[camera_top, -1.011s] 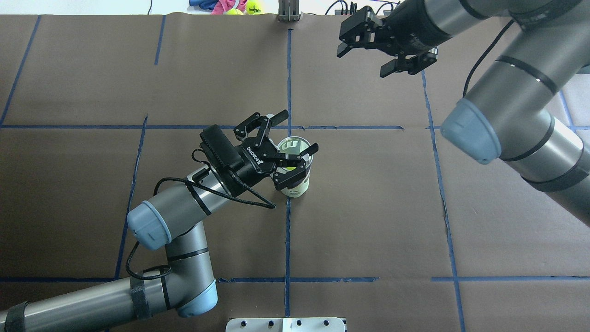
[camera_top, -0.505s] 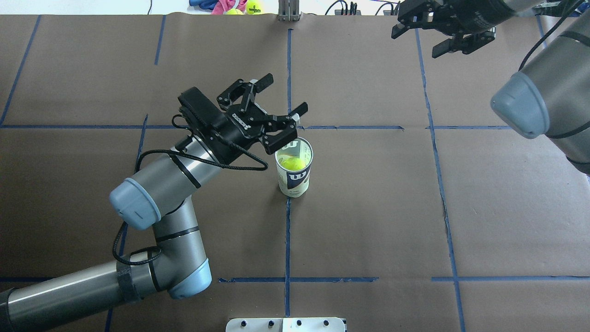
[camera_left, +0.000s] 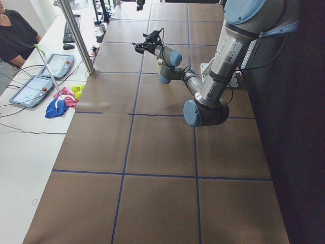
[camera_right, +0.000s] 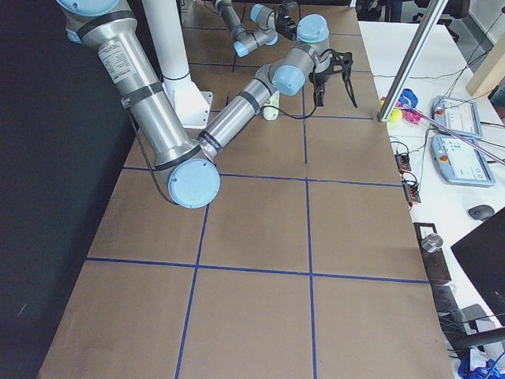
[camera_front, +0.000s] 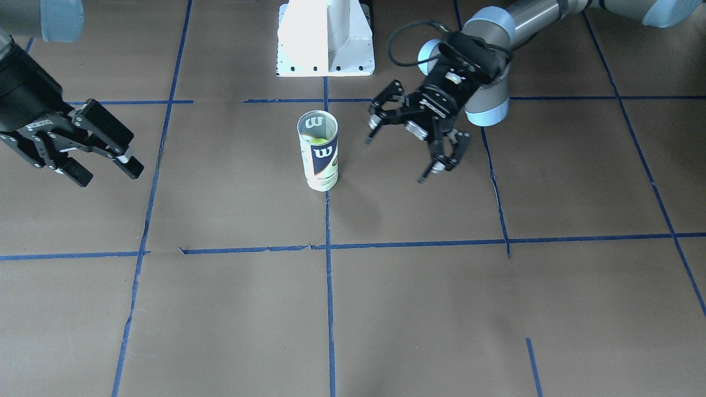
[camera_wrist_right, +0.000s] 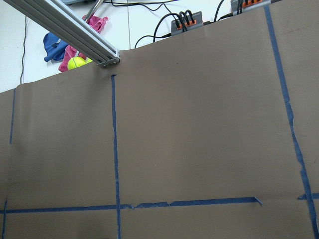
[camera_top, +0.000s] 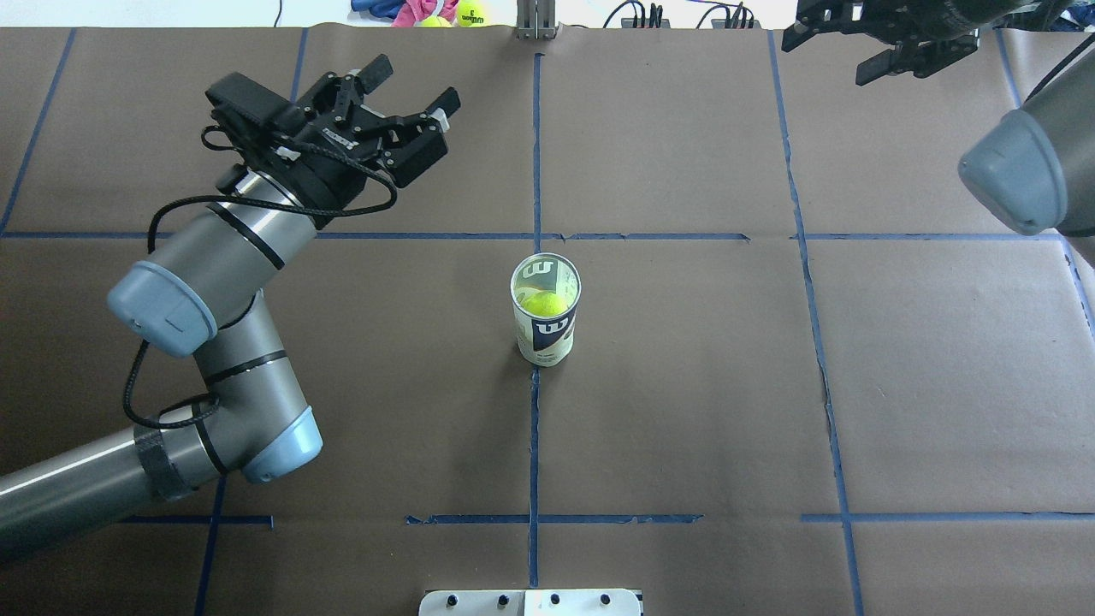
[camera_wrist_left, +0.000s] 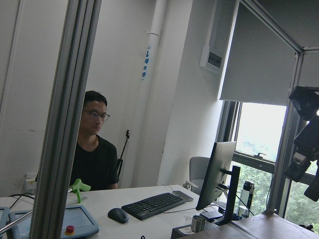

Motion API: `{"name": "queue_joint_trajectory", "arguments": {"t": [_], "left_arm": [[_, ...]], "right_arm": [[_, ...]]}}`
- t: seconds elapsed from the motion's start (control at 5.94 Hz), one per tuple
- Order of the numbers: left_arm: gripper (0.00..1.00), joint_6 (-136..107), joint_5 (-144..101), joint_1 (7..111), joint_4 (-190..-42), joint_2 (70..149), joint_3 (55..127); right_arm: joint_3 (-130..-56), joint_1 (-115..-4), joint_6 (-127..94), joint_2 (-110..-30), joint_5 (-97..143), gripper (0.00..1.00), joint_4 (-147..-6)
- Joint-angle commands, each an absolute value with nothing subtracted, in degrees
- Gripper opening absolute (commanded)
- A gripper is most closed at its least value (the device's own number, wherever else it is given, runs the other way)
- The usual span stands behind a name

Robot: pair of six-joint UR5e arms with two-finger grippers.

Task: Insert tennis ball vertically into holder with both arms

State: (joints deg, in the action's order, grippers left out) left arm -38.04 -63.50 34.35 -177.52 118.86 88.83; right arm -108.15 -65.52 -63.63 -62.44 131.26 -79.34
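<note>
The holder (camera_top: 546,329), a clear can with a navy "W" label, stands upright at the table's middle; it also shows in the front-facing view (camera_front: 319,160). The yellow-green tennis ball (camera_top: 542,303) sits inside it, seen through the open top (camera_front: 317,141). My left gripper (camera_top: 415,81) is open and empty, raised far-left of the can, well apart from it (camera_front: 398,158). My right gripper (camera_top: 834,56) is open and empty at the far right edge, away from the can (camera_front: 109,173).
The white pedestal base (camera_front: 325,38) stands at the robot's side of the table. An aluminium post (camera_top: 536,21), spare tennis balls (camera_top: 470,12) and cloths lie beyond the far edge. An operator (camera_wrist_left: 92,149) sits at a desk there.
My left gripper has moved from over the can up and away to the far left, still open. My right gripper has drawn back to the far right. The ball stays in the can.
</note>
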Motion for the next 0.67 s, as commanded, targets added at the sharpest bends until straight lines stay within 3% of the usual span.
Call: {"name": "queue_joint_trajectory", "arguments": {"t": [0.0, 0.51], "left_arm": [[0.99, -42.18, -70.68, 40.57, -164.89, 117.51, 89.12], [1.0, -50.54, -103.03, 57.85, -147.56, 111.63, 88.86]], "right_arm": [[-107.76, -66.79, -61.97, -62.93, 131.31, 1.0, -79.37], [-104.69, -69.59, -53.84, -64.23, 132.09, 1.0, -79.37]]}}
